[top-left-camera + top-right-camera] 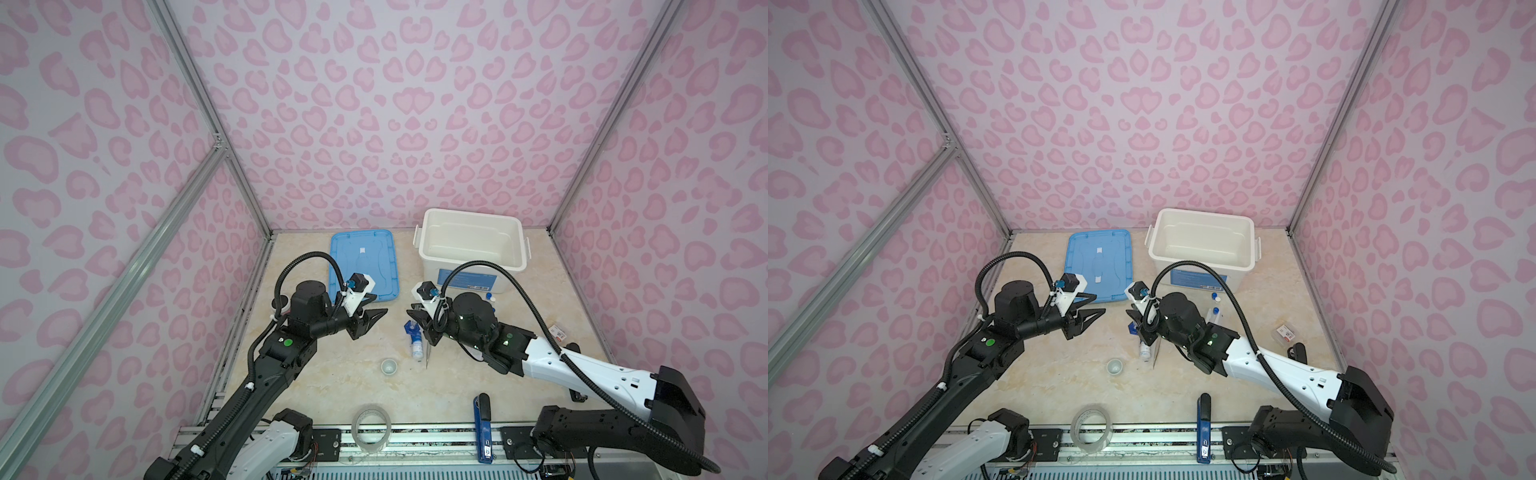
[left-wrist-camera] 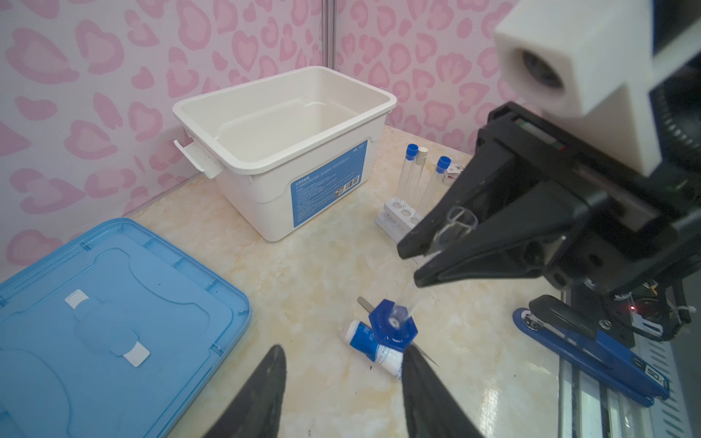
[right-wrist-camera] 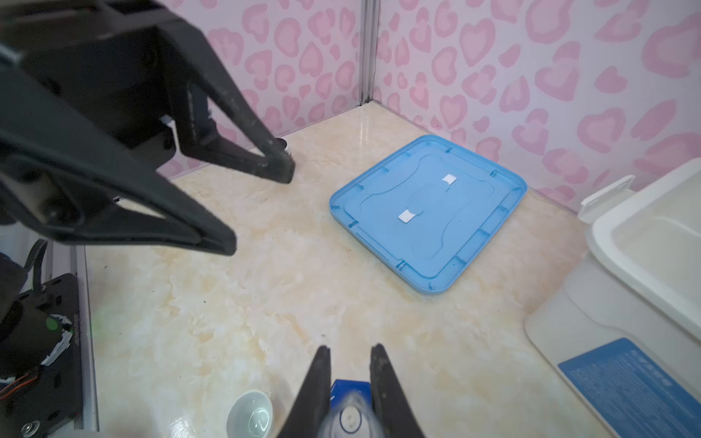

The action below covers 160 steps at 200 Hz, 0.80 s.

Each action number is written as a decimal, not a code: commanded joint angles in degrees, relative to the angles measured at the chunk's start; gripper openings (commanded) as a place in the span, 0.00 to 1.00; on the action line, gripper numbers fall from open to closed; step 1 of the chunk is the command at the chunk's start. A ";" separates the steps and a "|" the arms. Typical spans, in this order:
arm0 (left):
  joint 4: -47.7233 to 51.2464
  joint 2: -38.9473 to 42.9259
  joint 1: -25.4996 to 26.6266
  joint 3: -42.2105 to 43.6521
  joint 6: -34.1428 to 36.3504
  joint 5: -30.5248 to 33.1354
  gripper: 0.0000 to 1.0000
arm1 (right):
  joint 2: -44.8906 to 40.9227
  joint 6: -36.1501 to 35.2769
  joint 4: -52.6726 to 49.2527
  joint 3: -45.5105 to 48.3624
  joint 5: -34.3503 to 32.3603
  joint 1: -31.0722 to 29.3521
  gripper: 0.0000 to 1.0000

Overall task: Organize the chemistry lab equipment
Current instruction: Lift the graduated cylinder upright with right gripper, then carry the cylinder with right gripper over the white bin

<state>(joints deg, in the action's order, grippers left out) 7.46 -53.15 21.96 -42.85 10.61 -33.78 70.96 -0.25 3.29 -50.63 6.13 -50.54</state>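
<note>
1. Marble-patterned table [image 1: 332, 390] inside pink heart-print walls: along its near edge we see a clear tape roll [image 1: 355, 428] and a dark blue stapler [image 1: 482, 428], neither part of the job.
2. Mid-table sits the small white dish [image 1: 389, 367]. To its right the blue-labelled bottle [image 1: 417, 347] lies on its side with the metal tweezers [image 2: 365, 303] just beside it.
3. Just above those two, the right gripper [image 2: 411, 265] is clamped on the clear wall of the blue-based cylinder [image 2: 394, 326], which hangs tilted, base lowest. We cannot tell whether the base touches the bottle. We judge the smooth wall could slip or pivot in the fingers, and a low swing could set the bottle rolling or flick the tweezers.
4. Facing it, the left gripper [image 1: 380, 304] hovers empty, fingers apart. Any crossing move risks the arms meeting.
5. Toward the far edge, capped test tubes [image 2: 411, 174] stand at the white rack [image 2: 400, 218], their feet hidden by the gripper, beside the empty white bin [image 2: 265, 174]. The blue lid [image 2: 113, 303] lies flat to the bin's left. A carry toward the bin could topple the tubes or clip the rim.
</note>
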 commanded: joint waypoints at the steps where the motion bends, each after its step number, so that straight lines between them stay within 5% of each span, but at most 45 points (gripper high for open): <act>1: -0.94 -0.06 -0.07 -0.12 0.02 -0.34 0.52 | 0.52 -2.77 -7.99 -4.65 2.36 3.55 0.18; 55: -0.84 1.30 -0.09 0.84 0.51 1.08 0.51 | 6.65 -5.64 -22.65 -22.79 1.49 10.44 0.19; 160: -0.95 -0.11 -0.20 0.58 0.15 -0.39 0.51 | 18.31 -8.19 -25.40 -39.02 2.44 19.65 0.19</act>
<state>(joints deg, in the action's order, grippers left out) 7.51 -53.15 21.76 -42.15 10.57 -33.39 86.54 -8.10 -22.52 -87.18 7.60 -32.75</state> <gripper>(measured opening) 0.512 0.194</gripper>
